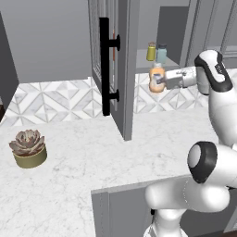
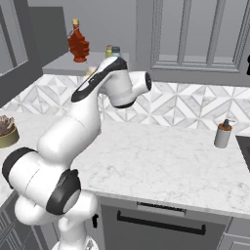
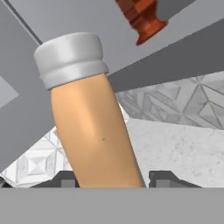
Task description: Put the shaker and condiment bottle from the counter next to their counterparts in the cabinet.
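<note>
Orange, squat, smooth-plastic condiment bottle with pale cap: jaws of gripper pinch its body, airborne beside open grey cabinet's shelf. Probably light, rigid, slippery; grip mid-body.

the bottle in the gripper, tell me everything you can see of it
The bottle is squat, with a smooth peach-orange body that looks like plastic and a pale grey ribbed cap. It is clamped between the fingers of the gripper, clear of the counter, beside the open cabinet's shelf. In the hand view it leans. Only the fingers touch it.
</note>
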